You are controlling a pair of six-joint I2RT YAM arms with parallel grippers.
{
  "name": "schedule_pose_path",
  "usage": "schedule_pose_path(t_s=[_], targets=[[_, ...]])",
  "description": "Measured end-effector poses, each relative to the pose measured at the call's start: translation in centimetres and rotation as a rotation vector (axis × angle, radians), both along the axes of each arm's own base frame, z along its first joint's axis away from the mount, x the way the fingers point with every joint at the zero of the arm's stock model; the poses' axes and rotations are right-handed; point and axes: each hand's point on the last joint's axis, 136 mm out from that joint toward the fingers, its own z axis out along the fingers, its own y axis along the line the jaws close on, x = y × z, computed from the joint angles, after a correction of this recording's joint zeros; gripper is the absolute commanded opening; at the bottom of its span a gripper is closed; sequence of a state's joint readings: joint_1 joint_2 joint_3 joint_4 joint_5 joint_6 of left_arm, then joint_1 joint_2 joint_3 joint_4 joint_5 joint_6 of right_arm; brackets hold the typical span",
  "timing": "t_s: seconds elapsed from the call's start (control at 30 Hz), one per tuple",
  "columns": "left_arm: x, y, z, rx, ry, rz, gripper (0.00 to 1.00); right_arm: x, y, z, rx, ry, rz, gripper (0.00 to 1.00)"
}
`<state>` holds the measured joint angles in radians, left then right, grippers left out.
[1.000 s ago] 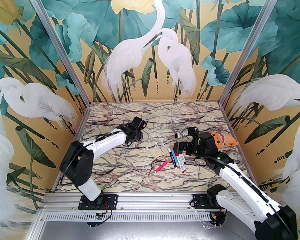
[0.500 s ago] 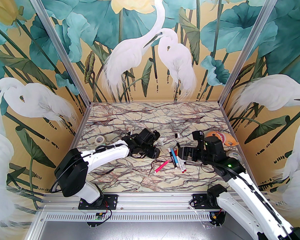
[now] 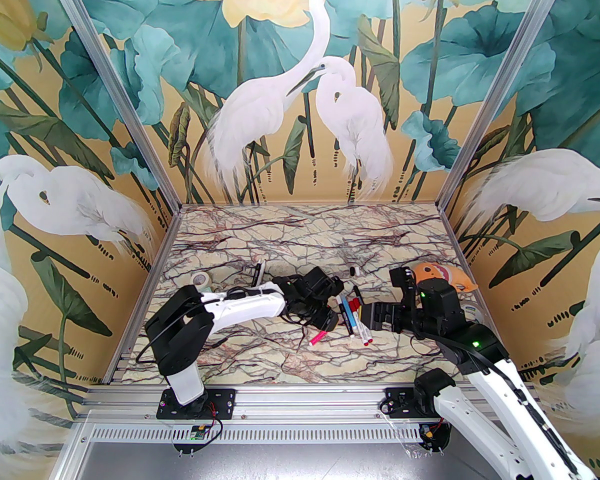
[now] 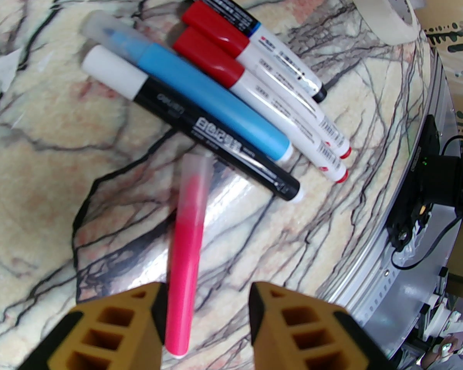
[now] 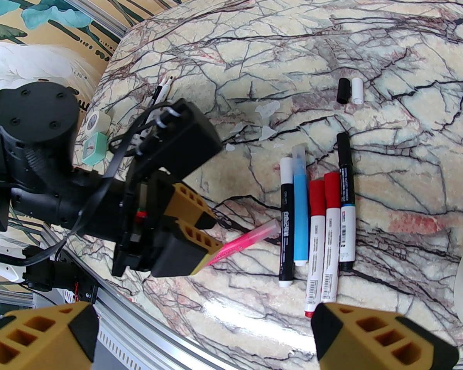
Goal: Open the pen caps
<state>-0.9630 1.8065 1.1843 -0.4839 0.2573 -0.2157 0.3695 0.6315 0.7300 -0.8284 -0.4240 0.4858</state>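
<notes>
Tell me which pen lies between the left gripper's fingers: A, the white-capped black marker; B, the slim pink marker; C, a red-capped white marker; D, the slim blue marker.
B: the left wrist view shows the slim pink marker lying between the open fingers of the left gripper.

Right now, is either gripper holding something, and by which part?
Nothing is held. The left gripper is open, its fingers either side of the pink pen, at the end away from its cap. The right gripper is open too.

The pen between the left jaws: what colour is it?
The pen is pink, best seen from the left wrist.
</notes>
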Motion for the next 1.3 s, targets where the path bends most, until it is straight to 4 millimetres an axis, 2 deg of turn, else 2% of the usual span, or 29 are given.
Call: schedule_pose_path(t_s=[0.13,0.43,0.73,1.07,1.3], targets=[[-0.4,-0.6,-1.0,0.023,0.008,-0.028,0.41,0.0,0.0,0.0,0.000,0.000,0.000,0.99],[-0.7,-0.6,-2.4,0.115,-0.001,-0.064,0.36,0.0,0.0,0.0,0.000,0.000,0.000,0.99],[-0.2,0.1,-2.7,0.194,-0.011,-0.069,0.33,0.0,0.0,0.0,0.000,0.000,0.000,0.99],[-0.6,0.8,-4.0,0.254,0.027,-0.081,0.33,-0.2,0.1,0.2,0.009,-0.002,0.008,0.99],[-0.6,1.0,-3.8,0.271,0.029,-0.080,0.31,-0.2,0.2,0.2,0.011,-0.002,0.011,0.99]])
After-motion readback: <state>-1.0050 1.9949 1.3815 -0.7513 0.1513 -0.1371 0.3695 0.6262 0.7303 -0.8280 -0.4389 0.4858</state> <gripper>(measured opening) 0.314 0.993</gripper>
